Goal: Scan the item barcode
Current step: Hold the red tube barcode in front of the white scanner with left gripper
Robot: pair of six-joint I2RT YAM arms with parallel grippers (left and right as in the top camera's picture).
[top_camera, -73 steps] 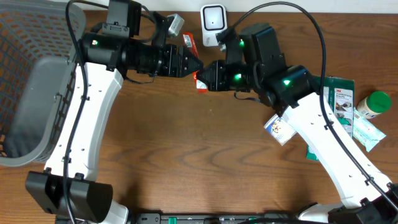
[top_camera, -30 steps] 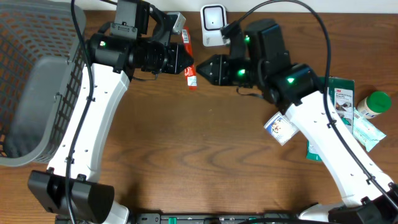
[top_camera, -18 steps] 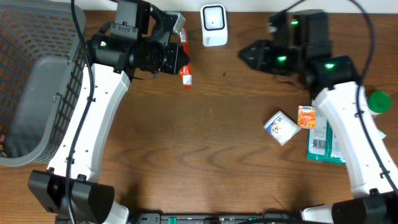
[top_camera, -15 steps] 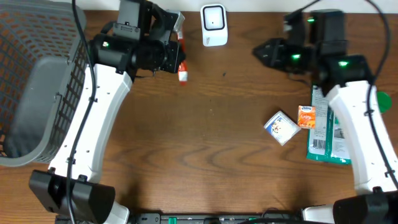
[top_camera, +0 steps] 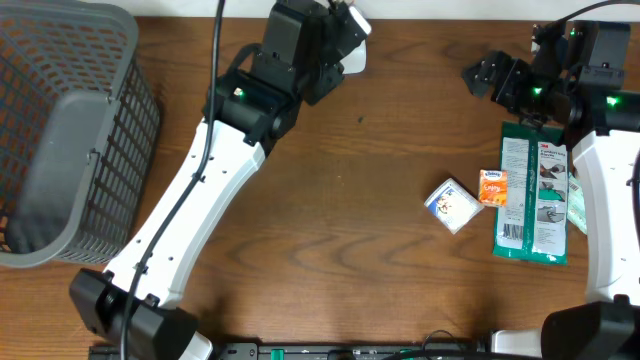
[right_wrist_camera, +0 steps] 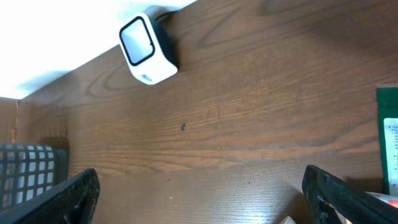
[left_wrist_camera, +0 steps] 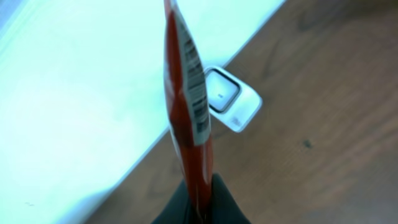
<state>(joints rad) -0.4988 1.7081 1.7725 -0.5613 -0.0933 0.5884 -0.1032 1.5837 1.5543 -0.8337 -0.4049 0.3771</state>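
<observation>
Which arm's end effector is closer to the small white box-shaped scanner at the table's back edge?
Left. The left end effector, gripping a flat red packet, is right by the white scanner; the right end effector stands open, off to one side.

A thin red packet (left_wrist_camera: 185,115) stands edge-on, clamped in the left pincer (left_wrist_camera: 200,200), barcode side towards the white scanner (left_wrist_camera: 233,107) beyond.

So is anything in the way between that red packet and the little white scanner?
Nothing visible. The red packet, pinched in the left gripper, has only open air between it and the white scanner in the left wrist view.
</observation>
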